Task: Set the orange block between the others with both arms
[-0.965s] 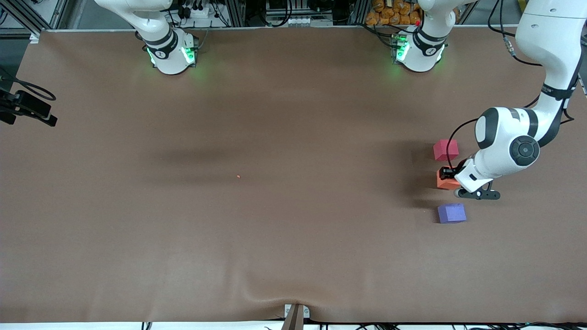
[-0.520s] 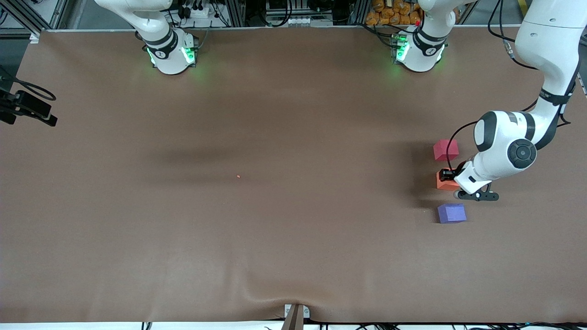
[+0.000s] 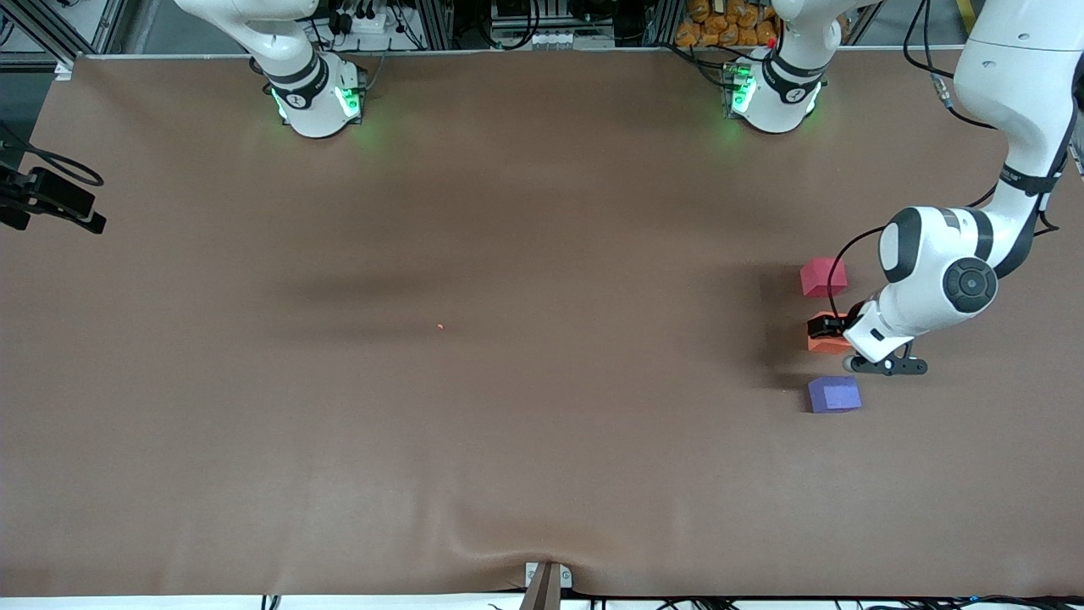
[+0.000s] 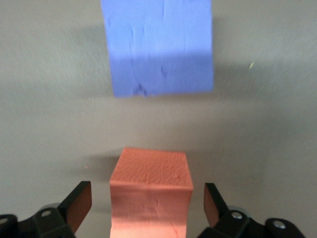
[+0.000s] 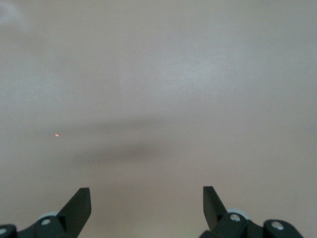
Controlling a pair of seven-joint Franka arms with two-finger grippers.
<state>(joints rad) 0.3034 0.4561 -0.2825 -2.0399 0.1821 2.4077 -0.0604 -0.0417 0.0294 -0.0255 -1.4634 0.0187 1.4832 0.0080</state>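
The orange block point(image 3: 821, 342) point(image 4: 151, 191) rests on the brown table between the pinkish-red cube point(image 3: 823, 277), farther from the front camera, and the purple-blue cube point(image 3: 834, 394) point(image 4: 157, 47), nearer to it. All three line up at the left arm's end of the table. My left gripper point(image 3: 830, 333) point(image 4: 147, 203) is low over the orange block, open, with a finger on each side and a gap to both faces. My right gripper point(image 5: 147, 203) is open over bare table with nothing between its fingers; its fingers show at the left edge of the front view.
A tiny orange speck point(image 3: 439, 326) point(image 5: 57, 134) lies near the table's middle. The black right gripper point(image 3: 51, 202) juts in at the right arm's end. The cloth has a small bump point(image 3: 508, 551) at the near edge.
The left gripper's fingers have opened off the orange block, which stays on the table between the two cubes. The left wrist has shifted slightly. The right arm waits unmoved.
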